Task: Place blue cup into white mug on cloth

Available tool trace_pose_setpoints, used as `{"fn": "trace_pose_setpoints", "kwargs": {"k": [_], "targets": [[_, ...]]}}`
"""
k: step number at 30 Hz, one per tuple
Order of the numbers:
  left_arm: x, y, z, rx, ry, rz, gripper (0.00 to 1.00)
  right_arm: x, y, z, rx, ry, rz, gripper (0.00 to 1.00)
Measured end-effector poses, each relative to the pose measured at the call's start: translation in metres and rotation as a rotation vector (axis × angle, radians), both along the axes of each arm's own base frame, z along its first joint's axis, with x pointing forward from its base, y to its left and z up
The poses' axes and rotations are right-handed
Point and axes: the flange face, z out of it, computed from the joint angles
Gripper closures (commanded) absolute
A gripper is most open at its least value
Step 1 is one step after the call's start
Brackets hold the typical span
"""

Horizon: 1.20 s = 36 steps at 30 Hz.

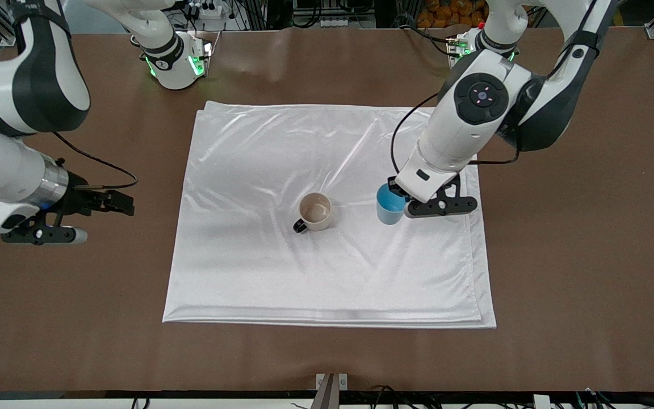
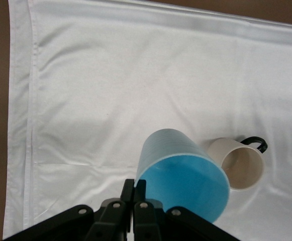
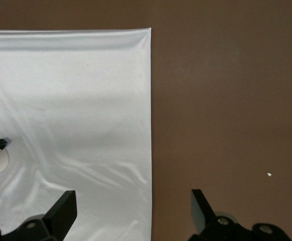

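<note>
1. Two arms at one brown table (image 1: 588, 255); on its middle lies the cloth (image 1: 304, 284), white, shiny and creased, and both cups are on or over it.
2. Left arm is the working one. The left gripper (image 1: 403, 199) is over the cloth near the edge toward the left arm's end of the table, clenched on the rim of the blue cup (image 1: 389, 205); in the left wrist view the fingers (image 2: 128, 193) pinch the cup wall (image 2: 183, 173) tight. Cup looks tilted in that view, mouth open toward the camera. Its base is well clear of the cloth.
3. Right arm is moving. The right gripper (image 1: 108, 201) hangs over bare table off the cloth's edge toward the right arm's end, jaws spread wide, grasping nothing; the right wrist view shows both fingertips (image 3: 63, 208) well apart.
4. White mug (image 1: 315, 211) stands upright near the cloth's centre, dark handle (image 1: 300, 226) turned toward the front camera, apart from the blue cup.
5. Contents: mug looks empty, pale inside with some faint staining. Blue cup is empty too, only blue wall inside.
6. Step, my read: cup grasped, transport to mug is under way.
7. Next move needs the cup carried toward the cloth's centre, levelled upright, centred over the mouth, lowered, then released. Fit looks snug, so alignment matters; a knock could tip the mug.
</note>
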Motion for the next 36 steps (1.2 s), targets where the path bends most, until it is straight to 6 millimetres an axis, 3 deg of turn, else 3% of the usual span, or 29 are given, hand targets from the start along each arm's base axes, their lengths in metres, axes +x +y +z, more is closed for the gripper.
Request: {"fn": "trace_pose_setpoints", "kwargs": {"k": [8,15,23,36], "targets": [[-0.025,-0.044,-0.017,0.004,0.033,0.027,1.00,-0.024,-0.021,0.053,-0.010,-0.043,-0.028,0.00],[-0.036,-0.074,-0.036,-0.024,0.034,0.056,1.00,-0.044,-0.023,0.090,-0.016,-0.086,-0.029,0.00],[-0.054,-0.114,-0.061,-0.054,0.044,0.083,1.00,-0.047,-0.030,0.099,-0.017,-0.109,-0.043,0.00],[-0.060,-0.142,-0.096,-0.106,0.030,0.091,1.00,-0.048,-0.044,0.105,-0.021,-0.127,-0.067,0.00]]}}
